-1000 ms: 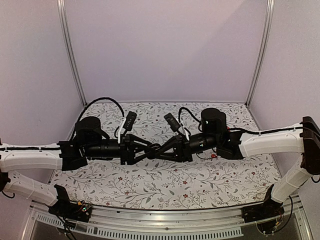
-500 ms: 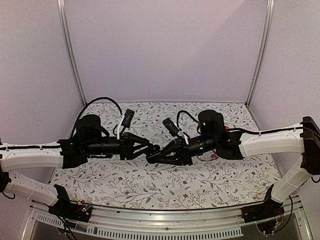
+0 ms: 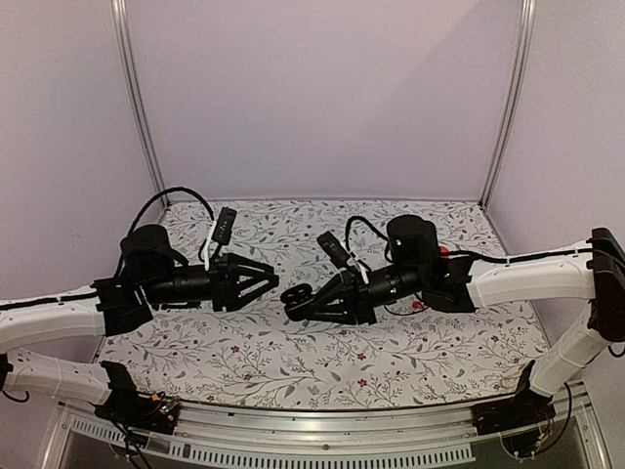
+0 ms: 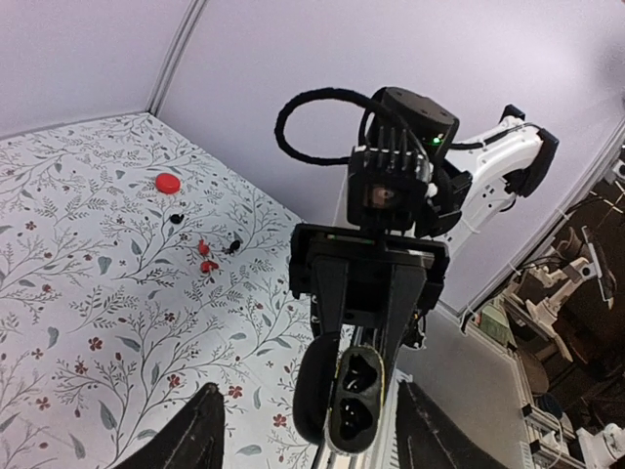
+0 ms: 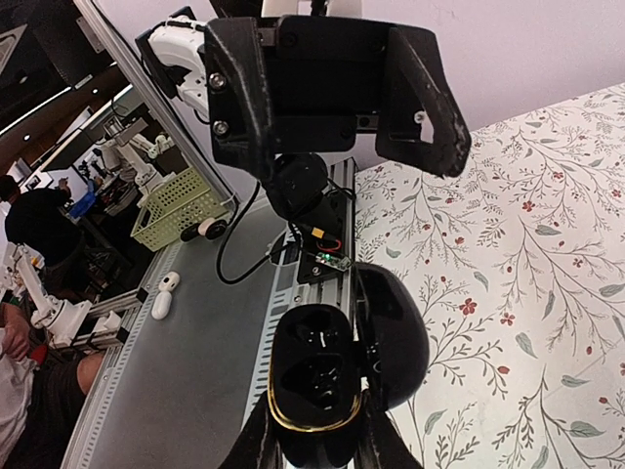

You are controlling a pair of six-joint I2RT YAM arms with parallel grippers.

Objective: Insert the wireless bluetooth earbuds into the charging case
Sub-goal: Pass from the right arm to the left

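Observation:
The charging case (image 5: 314, 376) is black and glossy with a gold rim. It stands open, its lid (image 5: 395, 332) swung to the back and both wells empty. My right gripper (image 5: 317, 442) is shut on its lower body and holds it above the table (image 3: 293, 362). In the left wrist view the case (image 4: 354, 403) hangs just ahead of my left gripper (image 4: 309, 391), which is open and empty. Two tiny red earbuds (image 4: 206, 256) lie on the floral cloth further off. From above, my left gripper (image 3: 266, 277) sits a short gap left of the case (image 3: 296, 295).
A round red piece (image 4: 168, 183) and two small black bits (image 4: 177, 217) lie near the earbuds on the floral cloth. The right arm's body (image 3: 415, 259) is above that patch in the top view. White walls close off the back and sides.
My left arm has drawn back to the left, away from the case, and its jaws stand a little wider. The right gripper barely moved and still grips the open case.

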